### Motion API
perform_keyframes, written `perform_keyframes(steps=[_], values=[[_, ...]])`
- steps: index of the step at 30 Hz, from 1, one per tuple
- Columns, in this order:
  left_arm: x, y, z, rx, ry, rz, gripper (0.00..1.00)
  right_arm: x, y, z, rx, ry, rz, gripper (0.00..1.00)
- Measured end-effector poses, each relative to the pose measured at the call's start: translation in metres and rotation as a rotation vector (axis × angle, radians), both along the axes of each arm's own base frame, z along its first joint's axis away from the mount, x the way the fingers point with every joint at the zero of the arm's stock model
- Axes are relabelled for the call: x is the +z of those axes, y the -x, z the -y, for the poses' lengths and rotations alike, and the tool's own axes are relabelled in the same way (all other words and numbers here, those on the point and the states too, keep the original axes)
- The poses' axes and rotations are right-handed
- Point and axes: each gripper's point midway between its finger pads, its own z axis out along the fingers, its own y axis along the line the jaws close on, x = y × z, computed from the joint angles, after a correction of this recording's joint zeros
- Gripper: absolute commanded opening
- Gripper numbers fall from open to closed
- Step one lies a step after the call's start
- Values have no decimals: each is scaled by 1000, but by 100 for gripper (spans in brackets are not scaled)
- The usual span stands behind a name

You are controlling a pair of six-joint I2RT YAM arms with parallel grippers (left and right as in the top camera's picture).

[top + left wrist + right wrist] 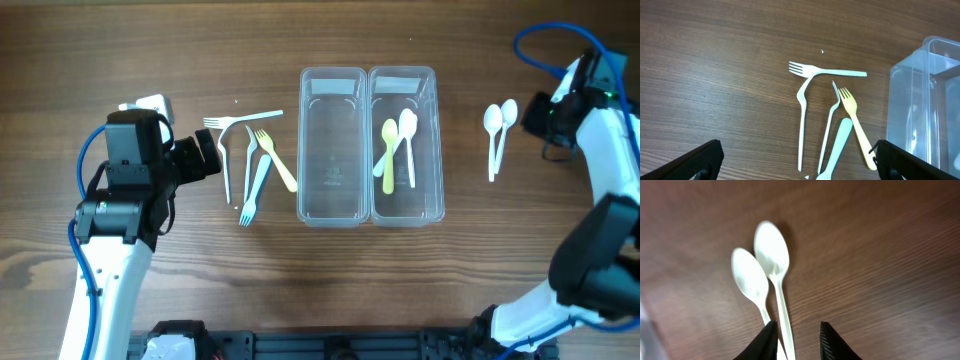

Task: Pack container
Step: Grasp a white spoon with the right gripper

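While the right tool [797, 326] stands slightly apart, two white spoons [771, 250] lie just ahead.

Wooden bench [120, 60] carrying plastic forks [830, 72], two clear containers [332, 72] and white spoons [492, 120].
The containers stand side by side at mid-bench. In the overhead view, five forks (three white, one yellow, one pale blue) lie loosely crossed to their left, and two spoons lie together to their right.

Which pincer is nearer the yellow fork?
Left. The left pincer hangs close beside the yellow fork; the right pincer is beyond both containers, near the white spoons.
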Motion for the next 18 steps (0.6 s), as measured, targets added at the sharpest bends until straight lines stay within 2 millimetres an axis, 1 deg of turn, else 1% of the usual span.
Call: perform_keyframes(steps=[5, 8, 10, 11, 13, 17, 18], values=[[0, 0, 0, 0, 0, 0, 100, -39, -4, -6, 38, -24, -65, 26], [0, 0, 0, 0, 0, 0, 100, -57, -6, -6, 45, -33, -86, 26], [0, 0, 0, 0, 0, 0, 100, -65, -6, -7, 49, -38, -100, 27], [0, 0, 0, 0, 0, 0, 100, -66, -6, -8, 51, -39, -103, 27], [0, 0, 0, 0, 0, 0, 100, -66, -8, -10, 60, -36, -97, 34], [0, 0, 0, 0, 0, 0, 100, -66, -12, -20, 87, -32, -93, 33], [0, 0, 0, 0, 0, 0, 100, -66, -12, -22, 93, -32, -94, 29]])
